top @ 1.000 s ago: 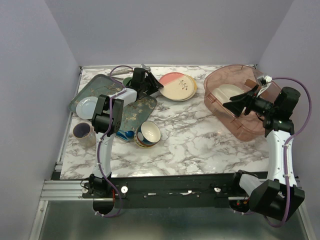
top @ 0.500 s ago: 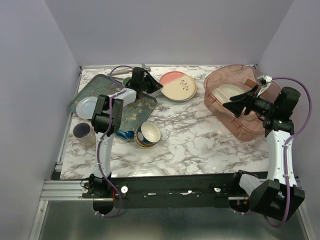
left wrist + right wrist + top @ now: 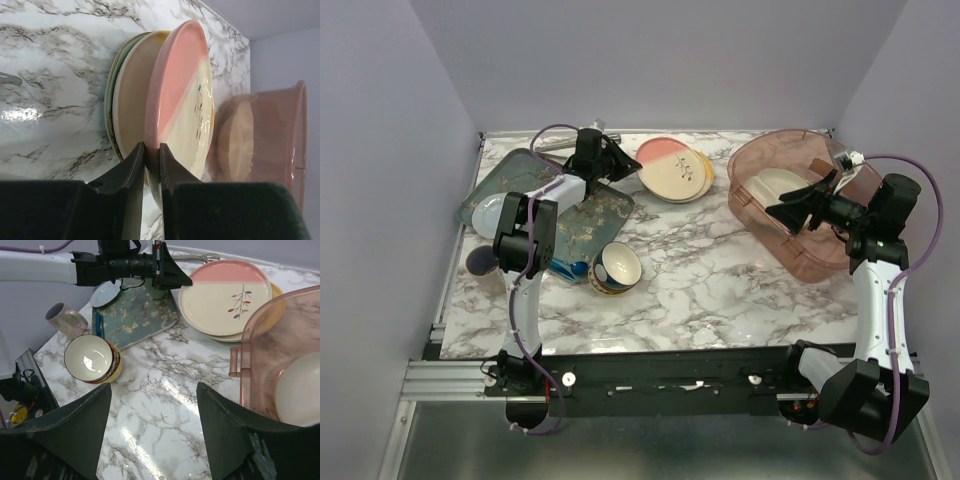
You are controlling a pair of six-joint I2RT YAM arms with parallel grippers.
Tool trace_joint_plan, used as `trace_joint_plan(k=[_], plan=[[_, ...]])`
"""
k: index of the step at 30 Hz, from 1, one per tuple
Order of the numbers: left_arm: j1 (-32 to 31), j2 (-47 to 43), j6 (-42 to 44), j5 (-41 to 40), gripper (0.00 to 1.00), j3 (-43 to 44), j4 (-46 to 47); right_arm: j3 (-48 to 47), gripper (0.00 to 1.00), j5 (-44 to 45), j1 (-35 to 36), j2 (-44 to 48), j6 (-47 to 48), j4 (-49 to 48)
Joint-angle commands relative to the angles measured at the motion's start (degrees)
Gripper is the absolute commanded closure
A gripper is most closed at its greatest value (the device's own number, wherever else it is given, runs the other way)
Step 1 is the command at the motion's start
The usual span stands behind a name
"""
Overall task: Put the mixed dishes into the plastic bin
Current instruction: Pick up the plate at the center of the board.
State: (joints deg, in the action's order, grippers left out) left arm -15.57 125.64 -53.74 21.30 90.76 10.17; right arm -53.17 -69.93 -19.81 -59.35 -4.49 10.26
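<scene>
Pink-and-cream plate point(image 3: 672, 170) just left of the plastic bin point(image 3: 815, 262), pinched at its rim by the left gripper point(image 3: 152, 150): fingers drawn narrow, one on each face of the rim, closed tight on it. Tilted up off the stack beneath; cannot tell whether the edge toward the bin rests on that stack. Directly under it, the yellow-and-cream plate point(image 3: 131, 95), and lowest a sliver of the mint green plate point(image 3: 110, 97), both flat on the marble table point(image 3: 720, 290), likewise just left of the bin. Inside the bin, in its far-left part, the cream round plate point(image 3: 775, 185). Above the bin's left rim, the right gripper point(image 3: 788, 203), spread wide, holding nothing, pointed leftward away from the bin's middle. Well left of the bin and nearer the arm bases, the blue-yellow patterned bowl point(image 3: 616, 267), upright, cream inside showing, touched by neither gripper. Farther left of the bin, the dark-green floral tray point(image 3: 590, 222), with a small pale-blue plate point(image 3: 490, 214) on the end farthest from the bin. Farthest left of the bin, near the table's edge, a mug point(image 3: 480, 263).
</scene>
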Motion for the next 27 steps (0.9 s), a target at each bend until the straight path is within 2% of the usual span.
trace_joint_plan(k=[1,3,11,18,27], plan=[[0.81,-4.53,0.12,2.43,0.97,-0.32,2.39,0.17,0.23,-1.08,0.21,0.29,-0.25,-0.33],[0.89,-4.62,-0.49,2.95,1.00,-0.41,3.09,0.17,0.23,-1.00,0.30,0.29,-0.25,-0.33],[1.07,-5.76,-5.14,7.35,1.00,-1.20,8.54,0.17,0.23,-1.00,0.30,0.38,-0.17,-0.42],[1.16,-6.99,-13.32,10.25,1.00,-2.52,17.76,0.26,0.23,-1.00,0.30,0.46,-0.17,-0.33],[1.16,-7.69,-21.14,11.57,1.00,-2.34,24.44,0.26,0.23,-1.00,0.30,0.29,-0.17,-0.33]])
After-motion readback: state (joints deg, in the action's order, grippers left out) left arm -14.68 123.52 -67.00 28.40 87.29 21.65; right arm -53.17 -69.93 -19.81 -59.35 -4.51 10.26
